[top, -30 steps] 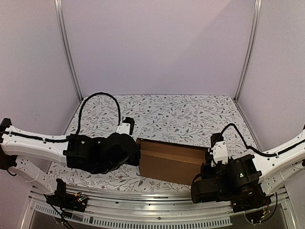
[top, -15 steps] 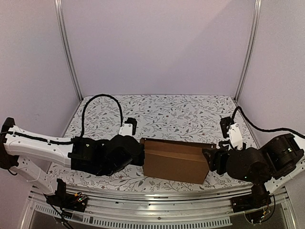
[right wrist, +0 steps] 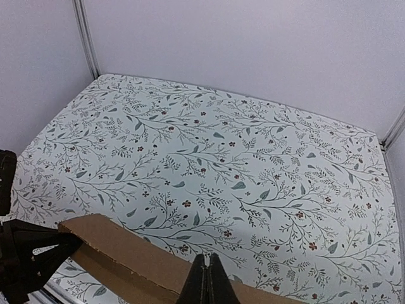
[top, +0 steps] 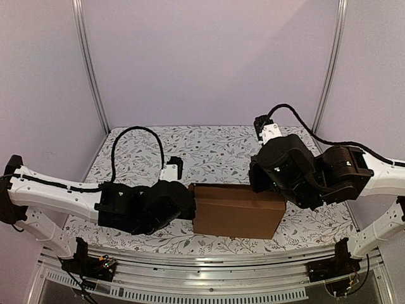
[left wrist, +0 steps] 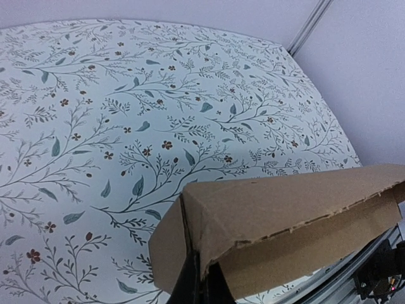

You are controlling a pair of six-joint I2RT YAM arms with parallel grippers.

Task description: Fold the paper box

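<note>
The paper box (top: 237,212) is a plain brown cardboard mailer, folded up but still open at the top, lying on the near middle of the table. My left gripper (top: 191,208) is at its left end. In the left wrist view the two dark fingers (left wrist: 190,288) are pinched on the end wall of the box (left wrist: 285,215), under the lid's ragged edge. My right gripper (top: 264,189) hovers above the box's back right edge. In the right wrist view its jaws (right wrist: 204,278) are shut on nothing, their tips over the far edge of the box (right wrist: 120,250).
The table carries a floral cloth (top: 221,145) and is walled by white panels with metal posts (top: 88,69) (top: 329,69). A metal rail (top: 190,273) runs along the near edge. My left arm's dark body (right wrist: 25,256) shows at the right wrist view's lower left.
My right arm has swung from low at the box's front right end up and back over its right end. The box and left gripper have shifted slightly right.
</note>
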